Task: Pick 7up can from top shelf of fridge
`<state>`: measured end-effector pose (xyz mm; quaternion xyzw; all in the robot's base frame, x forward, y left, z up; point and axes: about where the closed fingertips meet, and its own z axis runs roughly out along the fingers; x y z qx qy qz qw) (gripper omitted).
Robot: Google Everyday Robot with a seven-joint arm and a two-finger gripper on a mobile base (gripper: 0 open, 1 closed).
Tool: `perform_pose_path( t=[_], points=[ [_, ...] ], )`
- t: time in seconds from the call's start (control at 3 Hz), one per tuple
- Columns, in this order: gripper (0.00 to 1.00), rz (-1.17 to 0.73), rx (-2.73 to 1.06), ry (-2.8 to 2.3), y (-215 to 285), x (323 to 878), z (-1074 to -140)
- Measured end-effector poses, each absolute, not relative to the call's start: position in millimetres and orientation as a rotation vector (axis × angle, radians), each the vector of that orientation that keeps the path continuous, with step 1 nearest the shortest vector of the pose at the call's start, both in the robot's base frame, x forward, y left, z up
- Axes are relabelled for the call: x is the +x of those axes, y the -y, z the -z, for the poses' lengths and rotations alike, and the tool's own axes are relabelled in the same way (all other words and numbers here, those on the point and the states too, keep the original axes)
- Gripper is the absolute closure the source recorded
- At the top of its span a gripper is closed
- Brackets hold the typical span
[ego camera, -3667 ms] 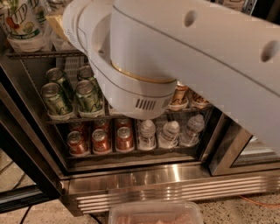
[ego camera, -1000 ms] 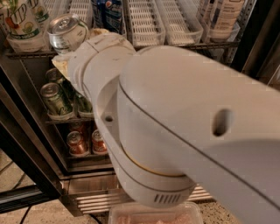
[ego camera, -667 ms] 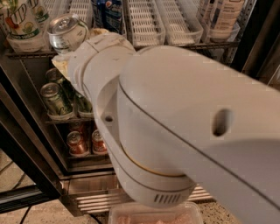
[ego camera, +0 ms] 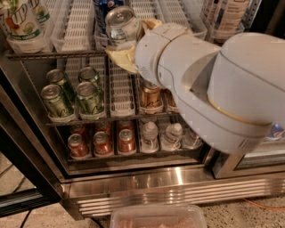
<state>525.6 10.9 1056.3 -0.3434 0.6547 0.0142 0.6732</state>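
Silver-topped and pale-sided, tipped with its lid toward the camera: the 7up can, hanging above the front edge of the top shelf, about midway along it. Cannot read its lettering from this side.

Clamped around it, the gripper, with one cream finger under the can and the other against its right side; clenched on the can, not released. Reaching in from the right edge, the bulky white arm, hiding part of the right half of the racks.

Directly behind the held can, toward the front edge of the top shelf, a blue Pepsi can. At the front left corner of the same shelf, upright, a lettered can with green "UP" on white, and just behind it another of the kind. Between those and the gripper, long white slotted lanes. At the right end, pale bottles.

One rack down, toward its left edge, four short green cans in two lanes; toward its right, partly behind the arm, gold cans. On the lowest rack, three copper-red cans at the left, clear water bottles just beside them.

Below all, along the front of the fridge, a ribbed steel grille. At the bottom edge of the view, a pale pink tray.
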Motion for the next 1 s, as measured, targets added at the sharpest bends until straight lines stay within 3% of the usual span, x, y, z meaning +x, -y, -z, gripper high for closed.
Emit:
perform_pose_path(
  t=[0.33, 1.0],
  points=[
    [1.00, -0.052, -0.821, -1.426, 24.1, 554.9, -1044.6],
    [1.00, -0.107, -0.816, -1.472, 28.6, 541.4, -1024.4]
  ],
)
